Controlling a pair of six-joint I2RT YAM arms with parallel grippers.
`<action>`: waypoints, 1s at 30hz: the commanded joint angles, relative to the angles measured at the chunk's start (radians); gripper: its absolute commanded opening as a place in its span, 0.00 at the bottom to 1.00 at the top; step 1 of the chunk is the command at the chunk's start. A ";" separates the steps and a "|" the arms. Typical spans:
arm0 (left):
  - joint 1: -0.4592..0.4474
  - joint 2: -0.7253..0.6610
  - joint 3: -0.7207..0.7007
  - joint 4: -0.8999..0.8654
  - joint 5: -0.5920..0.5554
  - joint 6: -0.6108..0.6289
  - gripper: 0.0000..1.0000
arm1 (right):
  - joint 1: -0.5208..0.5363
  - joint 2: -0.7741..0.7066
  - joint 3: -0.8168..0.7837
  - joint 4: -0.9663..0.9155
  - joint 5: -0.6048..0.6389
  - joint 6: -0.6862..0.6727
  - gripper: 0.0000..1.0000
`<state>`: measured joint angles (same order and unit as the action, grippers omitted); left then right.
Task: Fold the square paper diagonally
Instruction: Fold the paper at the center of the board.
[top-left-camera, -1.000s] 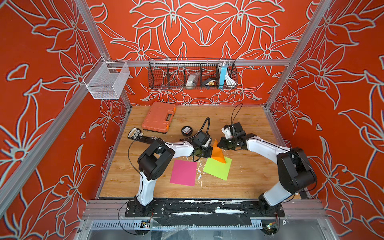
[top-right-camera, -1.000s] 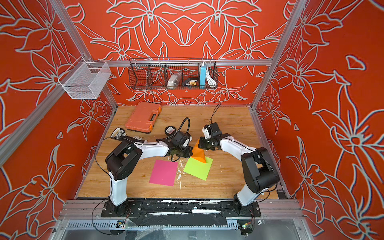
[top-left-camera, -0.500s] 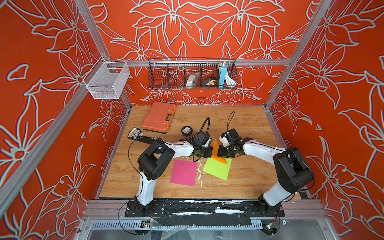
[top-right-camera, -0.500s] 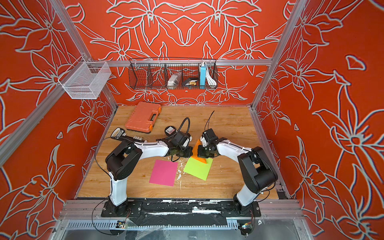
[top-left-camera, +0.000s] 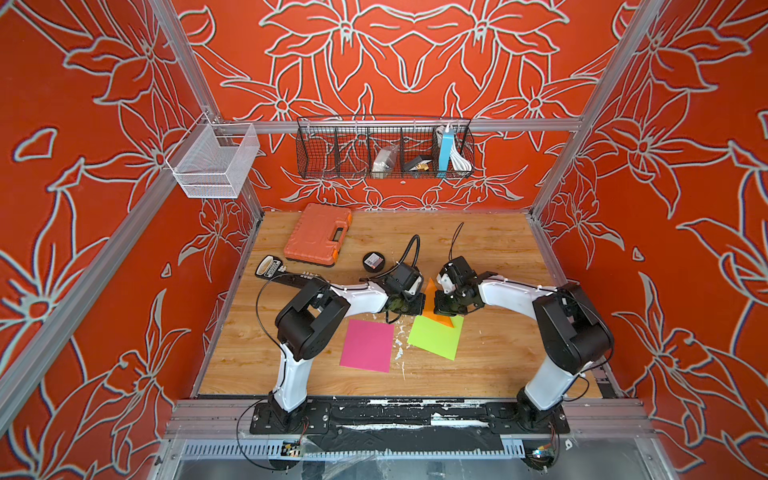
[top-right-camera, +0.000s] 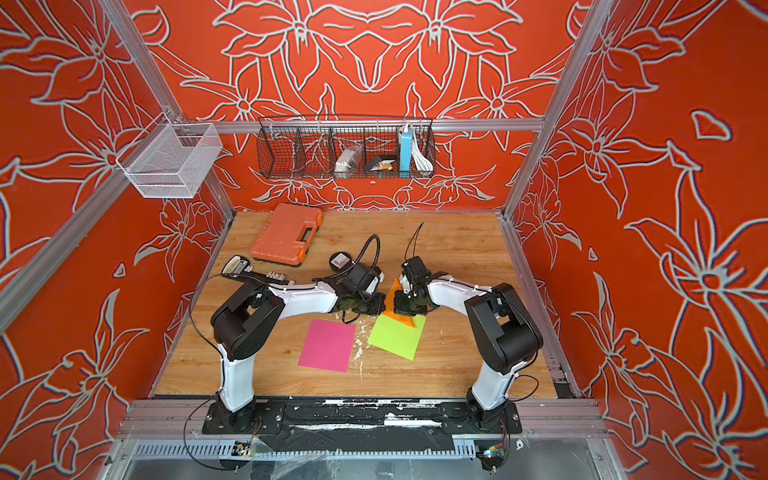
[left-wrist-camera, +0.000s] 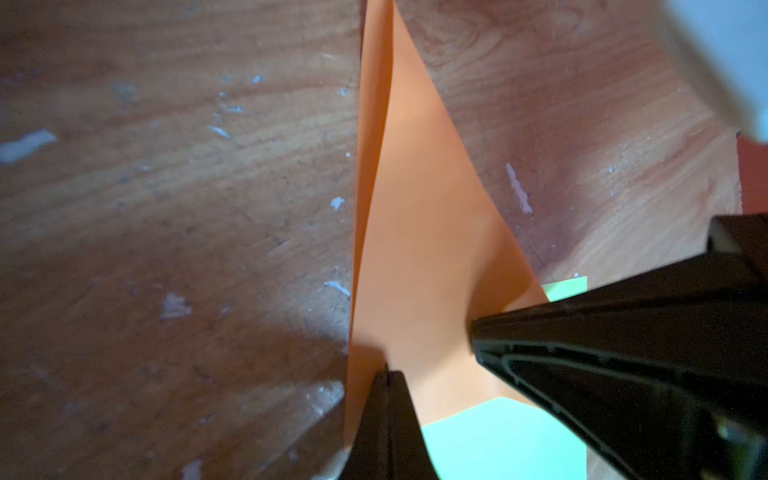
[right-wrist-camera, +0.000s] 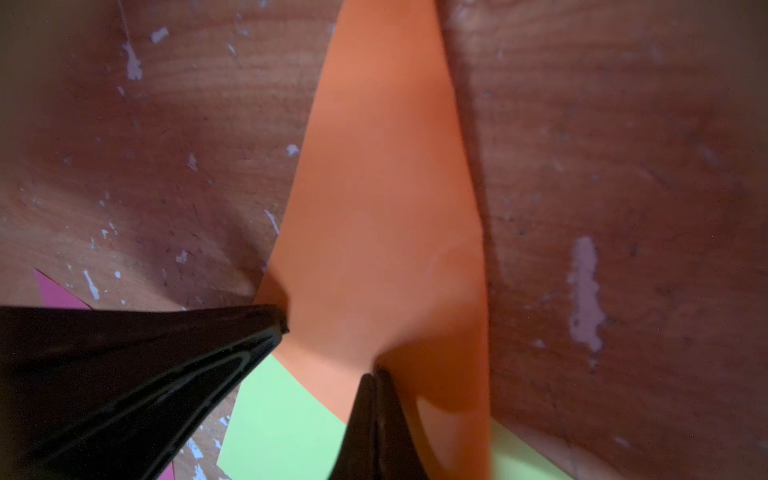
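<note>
Nearest me on the wood-grain table (top-left-camera: 490, 365), two flat matte squares lie side by side: a pink paper (top-left-camera: 368, 345) on the left and a lime-green paper (top-left-camera: 434, 338) on the right, with white flecks (top-left-camera: 400, 337) scattered on the boards between them. Just beyond them is the orange paper (top-left-camera: 429, 295), the sheet I am folding. It lies folded over into a loose, narrow triangle, and its near corner overlaps the far edge of the green sheet.

The left gripper (left-wrist-camera: 388, 374) has its black tapered fingers pressed together on one edge of that orange sheet. The right gripper (right-wrist-camera: 376, 374) is shut the same way and presses down on top of the sheet, nearer the opposite side. In both top views the two meet nose to nose over the middle of the table. Each white arm rises from the near rail, bends at a black elbow and reaches inward and down.

Farther back sit a round black tin (top-left-camera: 373, 262) and a ribbed orange plastic tool case (top-left-camera: 319, 235). On the far wall hangs a black wire basket (top-left-camera: 332, 145), and at far left a white mesh basket (top-left-camera: 214, 160).
</note>
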<state>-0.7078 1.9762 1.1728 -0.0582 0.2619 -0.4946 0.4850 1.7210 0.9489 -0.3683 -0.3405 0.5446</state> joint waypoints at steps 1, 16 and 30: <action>-0.012 0.036 -0.002 -0.060 -0.021 0.013 0.00 | -0.017 0.008 -0.022 -0.033 0.070 -0.018 0.00; -0.012 0.036 0.002 -0.070 -0.030 0.019 0.00 | -0.118 -0.056 -0.117 -0.044 0.072 -0.072 0.00; -0.012 0.040 0.005 -0.069 -0.029 0.020 0.00 | -0.131 -0.145 -0.121 -0.028 0.011 -0.072 0.00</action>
<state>-0.7139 1.9785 1.1763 -0.0601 0.2520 -0.4908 0.3599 1.6199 0.8417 -0.3496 -0.3332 0.4808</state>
